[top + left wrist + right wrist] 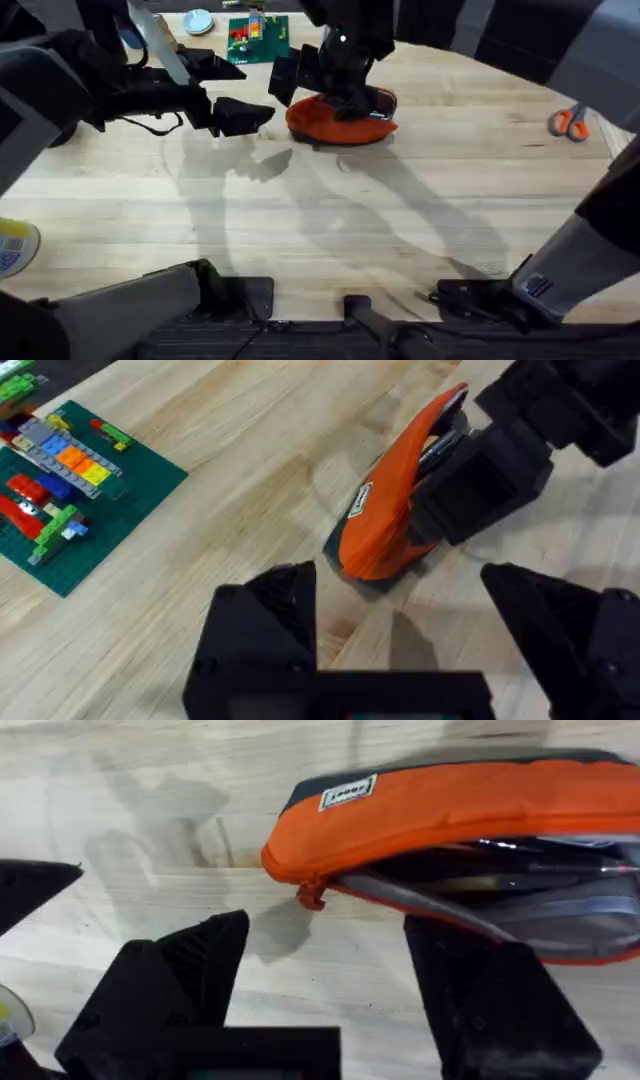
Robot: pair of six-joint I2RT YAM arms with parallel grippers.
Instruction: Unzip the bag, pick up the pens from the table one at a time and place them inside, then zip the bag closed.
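Note:
The orange bag (340,118) lies on the table (450,200) at the back middle, its zipper open. In the right wrist view the bag (450,805) gapes, and thin dark pens (520,860) with silvery glints lie inside. An orange zipper pull (310,895) hangs at the closed end. My right gripper (320,960) hovers open just over that end, holding nothing. My left gripper (400,615) is open and empty, a short way left of the bag (385,510). In the overhead view the left gripper (250,115) sits beside the bag while the right gripper (335,85) is above it.
A green brick baseplate (258,38) with coloured bricks lies behind the bag, also seen in the left wrist view as the baseplate (70,490). Orange-handled scissors (570,122) rest at the far right. A yellow and white container sits at the left edge.

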